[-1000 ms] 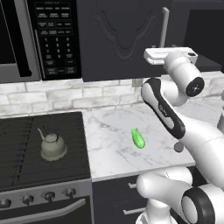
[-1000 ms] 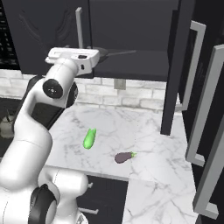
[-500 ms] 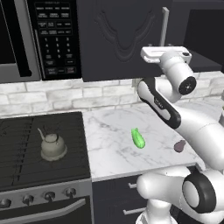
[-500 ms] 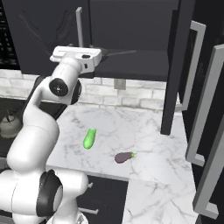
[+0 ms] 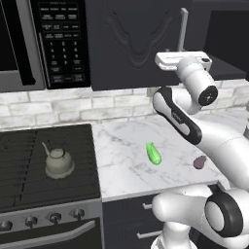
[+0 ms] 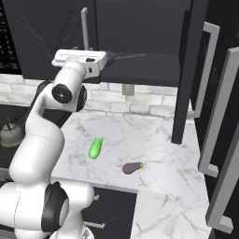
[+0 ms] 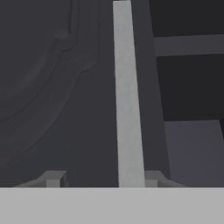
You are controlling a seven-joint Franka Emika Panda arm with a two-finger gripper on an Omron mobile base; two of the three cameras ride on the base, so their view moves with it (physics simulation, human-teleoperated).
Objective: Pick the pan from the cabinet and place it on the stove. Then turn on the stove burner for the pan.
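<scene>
In the left base view a green vegetable [image 5: 153,153] and a small eggplant [image 5: 199,162] lie apart on the marble tabletop [image 5: 124,165], a kettle [image 5: 59,162] sits on the stove [image 5: 29,160], and a microwave [image 5: 39,44] hangs above. In the right base view the hand [image 6: 103,57] is raised at the cabinet [image 6: 140,51]; a thin dark handle, perhaps of the pan [image 6: 128,56], lies on the shelf. In the hand view the fingertips [image 7: 54,178] stand apart on both sides of the silver door handle [image 7: 127,100]; whether they touch it I cannot tell.

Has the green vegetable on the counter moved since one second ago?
No. The green vegetable lies at the same spot on the counter, as far from the kettle as before.
</scene>
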